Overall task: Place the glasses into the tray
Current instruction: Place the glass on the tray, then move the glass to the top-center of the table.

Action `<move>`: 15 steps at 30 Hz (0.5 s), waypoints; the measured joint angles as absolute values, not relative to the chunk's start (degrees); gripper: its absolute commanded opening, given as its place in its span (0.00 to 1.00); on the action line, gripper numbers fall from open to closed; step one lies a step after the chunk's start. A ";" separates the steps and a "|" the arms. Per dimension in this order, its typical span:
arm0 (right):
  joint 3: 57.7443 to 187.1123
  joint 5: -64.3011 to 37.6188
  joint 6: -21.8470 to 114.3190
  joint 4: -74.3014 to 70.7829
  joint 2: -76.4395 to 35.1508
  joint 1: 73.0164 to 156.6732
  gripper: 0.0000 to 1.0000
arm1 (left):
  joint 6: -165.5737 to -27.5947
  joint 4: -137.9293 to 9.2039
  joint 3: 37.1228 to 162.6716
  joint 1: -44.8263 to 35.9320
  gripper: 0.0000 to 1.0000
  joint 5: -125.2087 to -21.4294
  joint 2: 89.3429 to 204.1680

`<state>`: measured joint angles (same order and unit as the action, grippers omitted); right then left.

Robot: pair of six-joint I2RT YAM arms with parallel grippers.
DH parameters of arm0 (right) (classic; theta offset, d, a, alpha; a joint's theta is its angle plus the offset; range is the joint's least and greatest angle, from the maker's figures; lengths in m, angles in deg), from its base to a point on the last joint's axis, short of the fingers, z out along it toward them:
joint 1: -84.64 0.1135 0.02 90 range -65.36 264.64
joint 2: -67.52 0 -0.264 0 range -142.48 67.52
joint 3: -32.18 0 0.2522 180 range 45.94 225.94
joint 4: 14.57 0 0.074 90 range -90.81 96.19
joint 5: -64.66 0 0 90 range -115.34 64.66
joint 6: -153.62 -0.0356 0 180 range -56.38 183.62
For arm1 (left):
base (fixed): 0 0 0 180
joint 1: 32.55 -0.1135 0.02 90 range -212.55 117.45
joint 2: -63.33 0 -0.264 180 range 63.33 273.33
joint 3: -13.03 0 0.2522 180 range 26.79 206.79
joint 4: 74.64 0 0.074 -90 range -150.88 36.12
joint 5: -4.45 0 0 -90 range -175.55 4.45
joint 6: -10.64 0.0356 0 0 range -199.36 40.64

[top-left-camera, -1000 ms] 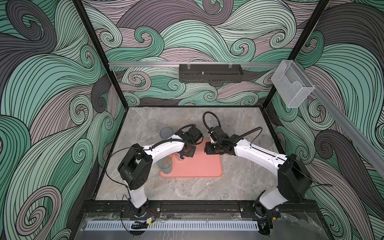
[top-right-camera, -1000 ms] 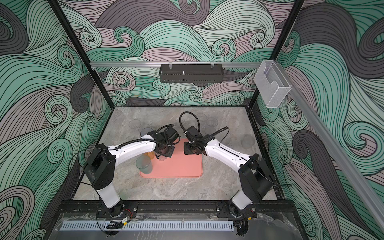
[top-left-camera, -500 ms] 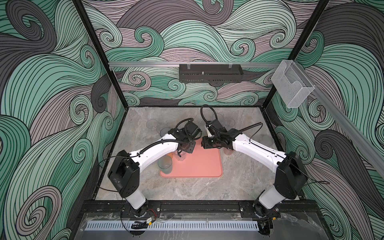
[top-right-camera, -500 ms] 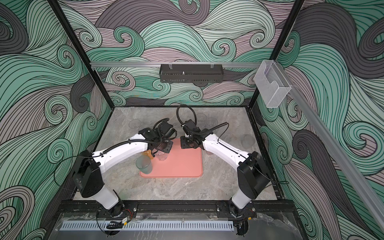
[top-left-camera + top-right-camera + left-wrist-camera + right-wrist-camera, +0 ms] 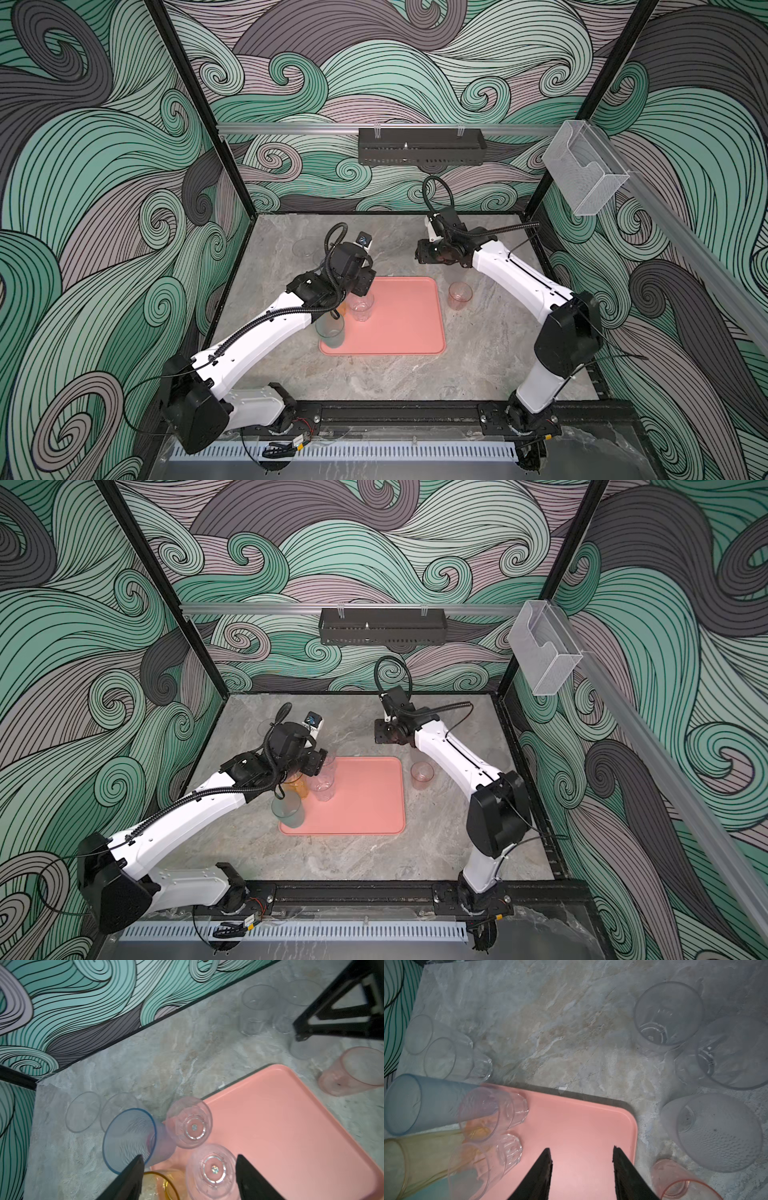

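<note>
The salmon-pink tray [image 5: 407, 324] lies mid-table in both top views. At its left end stand a tall blue-grey glass [image 5: 131, 1138], an orange one [image 5: 164, 1184], a teal one [image 5: 330, 332] and two clear tumblers [image 5: 191, 1124]. My left gripper [image 5: 189, 1158] hangs open just above a clear tumbler [image 5: 214, 1169] standing on the tray, and its jaws are apart from that glass. My right gripper [image 5: 581, 1149] is open and empty over the tray's far right corner [image 5: 623, 1118]. A pink glass [image 5: 459, 295] stands on the table right of the tray.
Frosted grey glasses [image 5: 716, 1130] and clear ones [image 5: 668, 1014] stand on the marble beyond the tray's right corner. Two more clear glasses [image 5: 446, 1057] sit near the far left wall. The cell walls close in the table on three sides.
My left gripper has opened and let go of the clear tumbler, now standing on the tray, and drawn up and back. My right arm has pulled away toward the far side.
</note>
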<state>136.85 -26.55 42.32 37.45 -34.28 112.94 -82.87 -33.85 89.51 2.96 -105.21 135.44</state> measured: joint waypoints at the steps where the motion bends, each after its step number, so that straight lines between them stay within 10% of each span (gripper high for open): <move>1: 138.08 -26.99 42.43 37.71 -35.59 112.22 0.50 | -83.55 -34.01 89.01 0.91 0.72 -104.79 135.33; 15: 167.01 -34.33 48.53 45.12 -60.20 109.16 0.51 | -92.58 -36.61 86.93 -9.56 0.67 -95.57 134.24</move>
